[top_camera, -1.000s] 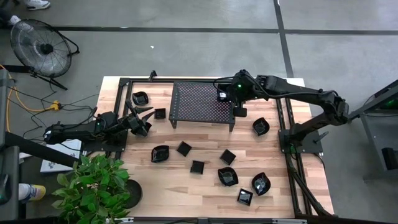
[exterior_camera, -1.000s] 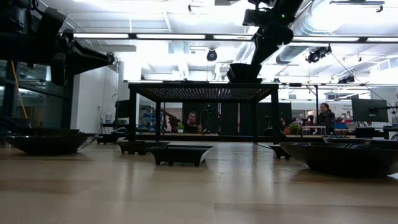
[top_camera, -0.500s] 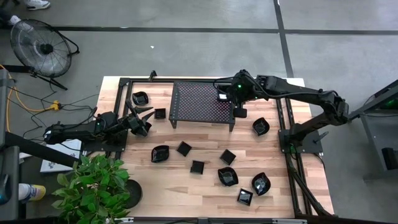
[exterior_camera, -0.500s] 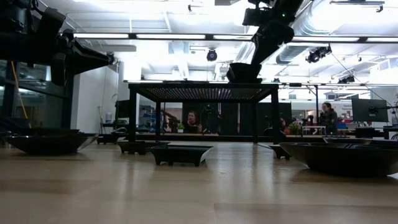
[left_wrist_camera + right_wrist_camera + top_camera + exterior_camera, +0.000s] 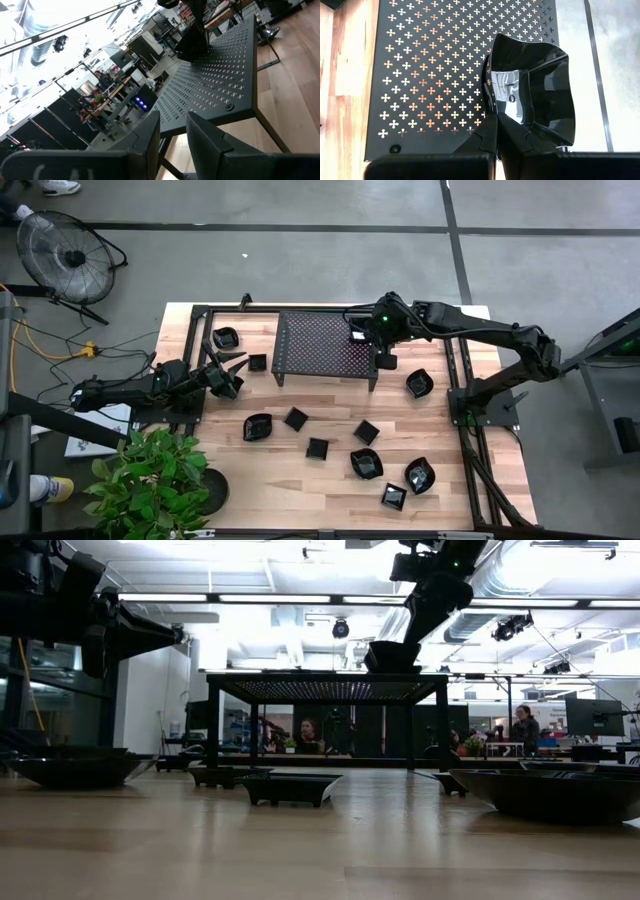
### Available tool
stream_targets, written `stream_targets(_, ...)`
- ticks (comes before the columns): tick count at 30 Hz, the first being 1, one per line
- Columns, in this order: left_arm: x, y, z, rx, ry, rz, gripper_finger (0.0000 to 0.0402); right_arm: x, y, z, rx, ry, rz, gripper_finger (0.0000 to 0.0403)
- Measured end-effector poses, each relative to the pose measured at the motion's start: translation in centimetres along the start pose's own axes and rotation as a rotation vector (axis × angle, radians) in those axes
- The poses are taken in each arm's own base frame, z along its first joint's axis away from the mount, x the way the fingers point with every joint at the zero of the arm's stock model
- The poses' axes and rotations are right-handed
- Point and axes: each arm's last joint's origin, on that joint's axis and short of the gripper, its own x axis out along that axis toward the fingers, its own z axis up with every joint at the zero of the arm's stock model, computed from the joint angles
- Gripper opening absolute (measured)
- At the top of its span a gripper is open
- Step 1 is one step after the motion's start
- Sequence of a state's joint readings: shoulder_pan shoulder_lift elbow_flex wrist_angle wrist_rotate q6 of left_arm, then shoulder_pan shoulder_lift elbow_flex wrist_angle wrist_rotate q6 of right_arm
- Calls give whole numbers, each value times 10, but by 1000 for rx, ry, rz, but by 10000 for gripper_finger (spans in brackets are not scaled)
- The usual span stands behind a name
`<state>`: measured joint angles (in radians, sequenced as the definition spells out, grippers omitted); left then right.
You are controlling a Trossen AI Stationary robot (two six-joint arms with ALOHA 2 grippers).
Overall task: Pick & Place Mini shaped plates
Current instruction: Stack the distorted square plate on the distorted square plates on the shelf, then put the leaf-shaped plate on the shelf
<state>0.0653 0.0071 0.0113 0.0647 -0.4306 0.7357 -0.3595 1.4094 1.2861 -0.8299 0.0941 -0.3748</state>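
While the left gripper (image 5: 232, 372) waits at the counter's (image 5: 330, 465) left edge, fingers (image 5: 210, 145) slightly parted and empty, the right gripper (image 5: 496, 127) pinches a square mini plate (image 5: 532, 95) over the mesh rack's (image 5: 430, 65) right end.

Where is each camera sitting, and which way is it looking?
High view: above the table, looking straight down; both arms show, with the rack between them.
Low view: at tabletop height, looking level across the wood under the rack into the room; arms enter from above.
Left wrist view: on the left arm, looking past the left gripper toward the rack.
Right wrist view: on the right arm, looking down past the right gripper, shut on a square plate.
Shared: the left wrist and low views both show the rack with that plate at its edge.
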Motion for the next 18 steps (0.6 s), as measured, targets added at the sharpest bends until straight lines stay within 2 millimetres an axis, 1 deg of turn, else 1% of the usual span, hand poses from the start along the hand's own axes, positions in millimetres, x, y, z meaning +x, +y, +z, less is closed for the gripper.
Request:
stream_targets(5,0,0,0,0,0,0,92,0,0,0,-7,0,0,1)
stream_targets(7,0,0,0,0,0,0,92,0,0,0,-7,0,0,7)
stream_targets(14,0,0,0,0,0,0,92,0,0,0,-9,0,0,70)
stream_targets(18,0,0,0,0,0,0,92,0,0,0,-11,1,-3,94)
